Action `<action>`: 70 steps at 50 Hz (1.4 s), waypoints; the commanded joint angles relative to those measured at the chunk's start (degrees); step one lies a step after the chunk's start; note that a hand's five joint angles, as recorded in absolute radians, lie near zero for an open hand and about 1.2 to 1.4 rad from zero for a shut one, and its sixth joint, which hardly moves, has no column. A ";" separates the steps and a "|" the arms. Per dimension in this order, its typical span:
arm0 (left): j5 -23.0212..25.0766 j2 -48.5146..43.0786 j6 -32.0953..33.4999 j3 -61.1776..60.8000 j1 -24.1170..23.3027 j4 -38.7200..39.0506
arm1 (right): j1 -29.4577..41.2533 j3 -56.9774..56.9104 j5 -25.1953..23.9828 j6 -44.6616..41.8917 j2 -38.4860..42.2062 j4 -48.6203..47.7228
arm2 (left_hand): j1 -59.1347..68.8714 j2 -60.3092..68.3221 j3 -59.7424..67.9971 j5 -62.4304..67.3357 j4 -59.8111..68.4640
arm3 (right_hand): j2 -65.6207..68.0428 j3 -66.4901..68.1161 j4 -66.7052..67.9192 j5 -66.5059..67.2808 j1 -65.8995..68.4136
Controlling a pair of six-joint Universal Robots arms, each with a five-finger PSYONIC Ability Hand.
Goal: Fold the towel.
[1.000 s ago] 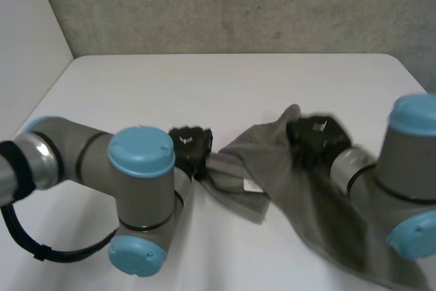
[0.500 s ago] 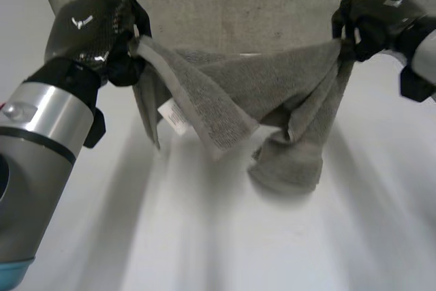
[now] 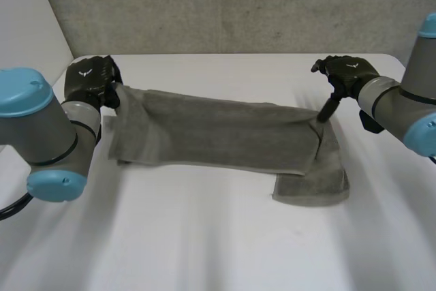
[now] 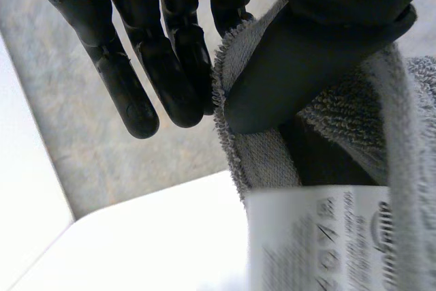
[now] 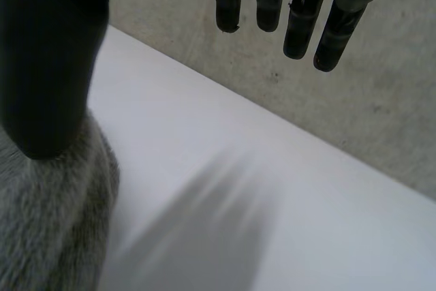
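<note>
Towel [image 3: 225,134], grey terry, is lying stretched in a long band across the white counter [image 3: 218,250]. Its right end is sitting doubled in a lump on the side nearer the camera.

Left end: the left hand [image 3: 92,81] is gripping the far corner. In the left wrist view, the thumb is pressing the hemmed edge against one of the fingers [image 4: 177,66], while the others are hanging straight beside it. A white printed label [image 4: 317,236] is showing just below that pinch.

Right end: the right hand [image 3: 349,73] is standing open over the cloth. Its fingers [image 5: 300,18] are pointing straight and clear of the towel, and only the thumb tip is touching the pile. It is holding nothing.

Assessment: the cloth is looking soft, limp and light. It is likely to sag between holds and keep no shape of its own, though the looped pile should be giving good friction against slipping. The hem and corners are offering the surest purchase, taken in a pinch. The right hand is judged to be needing a corner hold at the lumped end, with that lump spread flat, before any fold is carried over.
</note>
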 commanded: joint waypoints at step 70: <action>19.88 9.20 12.71 -20.65 6.65 -4.33 | 3.67 42.76 -5.28 -15.68 -11.85 -17.85 | -37.28 -40.23 -40.30 -39.42 -40.38 | 19.09 19.33 18.42 19.75 19.87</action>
